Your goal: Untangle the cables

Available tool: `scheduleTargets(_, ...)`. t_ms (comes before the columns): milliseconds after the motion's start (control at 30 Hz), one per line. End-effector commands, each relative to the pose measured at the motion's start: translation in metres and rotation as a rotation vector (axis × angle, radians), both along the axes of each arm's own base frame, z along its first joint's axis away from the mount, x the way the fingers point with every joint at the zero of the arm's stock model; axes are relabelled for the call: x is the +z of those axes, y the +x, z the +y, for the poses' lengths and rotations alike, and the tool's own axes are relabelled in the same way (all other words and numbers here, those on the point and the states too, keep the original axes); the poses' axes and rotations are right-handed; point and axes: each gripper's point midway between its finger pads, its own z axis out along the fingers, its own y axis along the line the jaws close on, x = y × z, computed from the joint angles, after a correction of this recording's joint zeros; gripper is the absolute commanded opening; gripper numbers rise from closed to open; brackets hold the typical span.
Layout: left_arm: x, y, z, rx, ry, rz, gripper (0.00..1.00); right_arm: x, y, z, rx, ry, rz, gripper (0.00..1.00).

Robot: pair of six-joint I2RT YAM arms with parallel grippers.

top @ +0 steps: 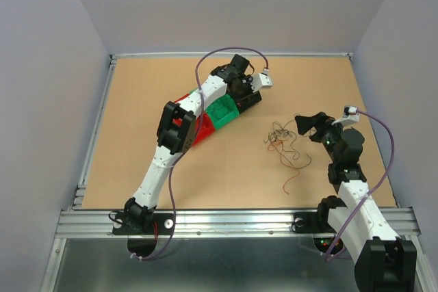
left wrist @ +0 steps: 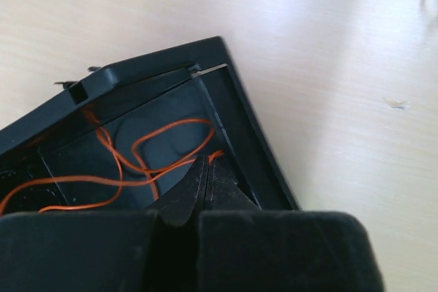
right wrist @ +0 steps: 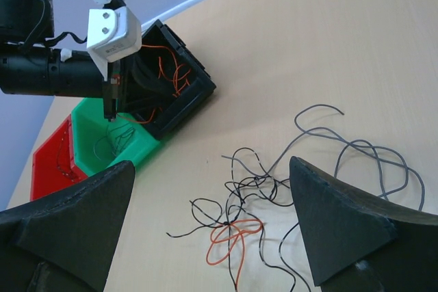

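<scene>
A tangle of thin black, grey and orange cables (top: 282, 140) lies on the table right of centre, and one orange cable (top: 291, 181) trails from it toward the front. In the right wrist view the tangle (right wrist: 263, 193) with its orange loop (right wrist: 233, 237) lies between my wide-open fingers. My right gripper (top: 308, 126) is open and empty just right of the tangle, as the right wrist view (right wrist: 212, 169) shows. My left gripper (left wrist: 205, 163) is inside the black bin (left wrist: 246, 135), shut with an orange cable (left wrist: 147, 152) coming out at its tips.
Three bins stand in a row at the back centre: black (top: 248, 98), green (top: 222, 113) and red (top: 200, 128). The green bin (right wrist: 102, 143) holds a few thin dark wires. The black bin (right wrist: 179, 97) holds several orange wires. A metal rail (top: 233, 220) runs along the table's front edge.
</scene>
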Motion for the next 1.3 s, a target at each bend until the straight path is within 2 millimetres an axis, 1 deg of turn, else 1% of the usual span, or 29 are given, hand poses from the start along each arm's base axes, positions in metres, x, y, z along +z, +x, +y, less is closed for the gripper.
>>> scheduleTargets(0,0.020,-0.006,0.028,0.024,0.023,0.026,0.00,0.028,0.003,-0.001,0.002,-0.019,-0.073,0.99)
scheduleTargets(67,0.037,0.004,0.033,0.054,-0.017,-0.005,0.00,0.028,0.003,0.000,0.006,-0.019,-0.075,0.99)
scheduleTargets(100,0.057,0.012,0.031,0.062,-0.071,-0.036,0.03,0.028,0.003,0.000,0.007,-0.016,-0.074,0.99)
scheduleTargets(133,0.069,0.021,0.037,0.086,-0.107,-0.044,0.06,0.029,0.003,0.000,0.010,-0.016,-0.077,0.99)
scheduleTargets(200,0.085,0.026,0.039,0.090,-0.155,-0.043,0.10,0.027,0.003,0.001,0.014,-0.013,-0.070,0.99)
scheduleTargets(233,0.094,0.029,0.039,0.089,-0.179,-0.053,0.14,0.027,0.003,0.001,0.015,-0.014,-0.071,0.99)
scheduleTargets(267,0.099,0.034,0.040,0.104,-0.194,-0.060,0.16,0.027,0.003,0.001,0.013,-0.016,-0.073,0.99)
scheduleTargets(367,0.114,0.042,0.041,0.126,-0.208,-0.106,0.18,0.029,0.003,0.001,0.013,-0.013,-0.078,0.99)
scheduleTargets(400,0.127,0.044,0.041,0.134,-0.233,-0.130,0.23,0.029,0.003,0.002,0.016,-0.013,-0.078,0.99)
scheduleTargets(433,0.135,0.044,0.039,0.132,-0.246,-0.146,0.27,0.028,0.002,0.002,0.016,-0.011,-0.078,0.99)
scheduleTargets(467,0.150,0.045,0.038,0.126,-0.273,-0.174,0.35,0.030,0.002,0.002,0.019,-0.011,-0.081,0.99)
scheduleTargets(500,0.158,0.045,0.036,0.124,-0.286,-0.187,0.40,0.029,0.002,0.002,0.019,-0.011,-0.078,0.99)
scheduleTargets(600,0.173,0.044,0.033,0.118,-0.326,-0.201,0.54,0.028,0.003,0.003,0.025,-0.014,-0.074,0.99)
scheduleTargets(733,0.178,0.046,0.032,0.129,-0.339,-0.208,0.55,0.027,0.003,0.003,0.027,-0.012,-0.070,0.99)
scheduleTargets(800,0.187,0.048,0.035,0.143,-0.355,-0.218,0.55,0.026,0.003,0.005,0.041,-0.014,-0.067,0.99)
scheduleTargets(833,0.189,0.050,0.041,0.163,-0.368,-0.205,0.55,0.025,0.004,0.007,0.050,-0.018,-0.065,0.99)
scheduleTargets(867,0.193,0.049,0.044,0.167,-0.384,-0.199,0.56,0.024,0.004,0.008,0.061,-0.020,-0.060,0.99)
scheduleTargets(900,0.210,0.046,0.047,0.160,-0.421,-0.210,0.60,0.021,0.005,0.011,0.081,-0.022,-0.046,0.99)
scheduleTargets(933,0.215,0.045,0.052,0.171,-0.438,-0.207,0.64,0.018,0.006,0.012,0.089,-0.023,-0.033,0.99)
scheduleTargets(967,0.203,0.042,0.060,0.193,-0.434,-0.171,0.69,0.018,0.008,0.013,0.097,-0.025,-0.031,0.99)
scheduleTargets(1000,0.203,0.040,0.073,0.238,-0.455,-0.160,0.73,0.012,0.010,0.014,0.101,-0.024,-0.007,0.99)
scheduleTargets(1033,0.231,0.041,0.078,0.250,-0.504,-0.206,0.73,0.011,0.011,0.014,0.101,-0.025,0.000,0.99)
scheduleTargets(1067,0.204,0.034,0.086,0.279,-0.489,-0.149,0.73,0.009,0.012,0.014,0.100,-0.024,0.011,0.97)
scheduleTargets(1100,0.234,0.027,0.093,0.295,-0.556,-0.190,0.74,0.003,0.015,0.011,0.088,-0.027,0.043,0.95)
scheduleTargets(1133,0.208,0.016,0.097,0.311,-0.541,-0.137,0.75,-0.001,0.016,0.010,0.080,-0.028,0.063,0.94)
scheduleTargets(1167,0.237,0.004,0.099,0.304,-0.602,-0.184,0.76,0.000,0.021,0.007,0.059,-0.032,0.074,0.92)
scheduleTargets(1200,0.240,-0.005,0.099,0.304,-0.630,-0.180,0.78,-0.004,0.023,0.004,0.046,-0.033,0.093,0.91)
scheduleTargets(1233,0.241,-0.014,0.100,0.308,-0.656,-0.176,0.80,-0.009,0.023,0.002,0.031,-0.033,0.123,0.88)
scheduleTargets(1267,0.219,-0.024,0.103,0.338,-0.656,-0.124,0.81,-0.019,0.026,0.000,0.016,-0.035,0.161,0.86)
